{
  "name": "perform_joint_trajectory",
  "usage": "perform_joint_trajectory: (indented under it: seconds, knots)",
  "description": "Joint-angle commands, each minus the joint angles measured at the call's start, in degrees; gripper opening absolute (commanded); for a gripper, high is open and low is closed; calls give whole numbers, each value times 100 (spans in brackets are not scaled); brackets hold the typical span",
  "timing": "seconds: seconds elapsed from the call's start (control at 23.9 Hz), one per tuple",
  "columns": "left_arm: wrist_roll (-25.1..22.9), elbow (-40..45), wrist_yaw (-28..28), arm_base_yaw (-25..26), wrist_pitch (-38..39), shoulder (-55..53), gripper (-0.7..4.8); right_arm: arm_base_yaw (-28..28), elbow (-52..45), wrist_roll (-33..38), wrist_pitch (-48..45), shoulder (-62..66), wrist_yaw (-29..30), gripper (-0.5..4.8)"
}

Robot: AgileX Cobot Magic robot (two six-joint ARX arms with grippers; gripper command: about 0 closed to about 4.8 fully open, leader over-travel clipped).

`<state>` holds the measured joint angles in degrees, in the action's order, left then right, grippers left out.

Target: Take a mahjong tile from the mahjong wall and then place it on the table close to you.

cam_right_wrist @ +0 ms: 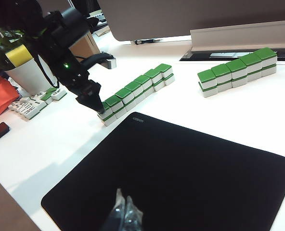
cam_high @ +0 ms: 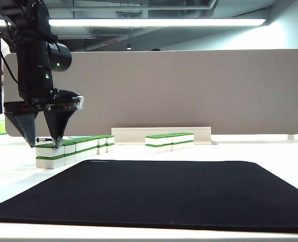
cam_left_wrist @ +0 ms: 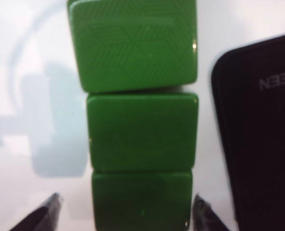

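We've got the left gripper [cam_high: 44,142] poised w/ jaws spread wide and empty, straddling the near end of the mahjong wall [cam_high: 74,148], which sits on the white surface [cam_high: 270,151] just beside the black mat's [cam_high: 159,194] left edge. In the left wrist view the two fingertips [cam_left_wrist: 46,214] flank the end tile [cam_left_wrist: 141,199], one per side. To do this well we drop straight down, stay centred, close only on the top tile, not the one under it, and keep clear of the neighbour. The right gripper [cam_right_wrist: 124,214] hangs over the mat's near edge, jaws pressed together, holding nothing. Shorter tile row [cam_high: 169,141] stays untouched.
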<state>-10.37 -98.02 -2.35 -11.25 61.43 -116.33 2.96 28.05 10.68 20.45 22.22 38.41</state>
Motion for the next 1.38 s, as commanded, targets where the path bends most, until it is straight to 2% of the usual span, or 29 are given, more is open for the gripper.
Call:
perform_joint_trajectory:
  seconds: [0.04,0.67,0.88,1.0,1.09,1.38]
  knots:
    - [-11,-20,-4,-28,-83,-116,350,-7,31,2,-52,-2,11,-1]
    - [-11,-15,-44,-44,-238,-461,332,-7,31,2,-50,-2,11,-1]
    - [-13,-15,-44,-44,-229,-461,264,-7,31,2,-52,-2,11,-1]
    - [-11,-15,-44,-46,-229,-461,263,-7,31,2,-50,-2,11,-1]
    - [-11,-15,-44,-46,-229,-461,239,-7,31,2,-52,-2,11,-1]
    - [87,-17,-44,-46,-173,-459,236,-7,31,2,-52,-4,11,-1]
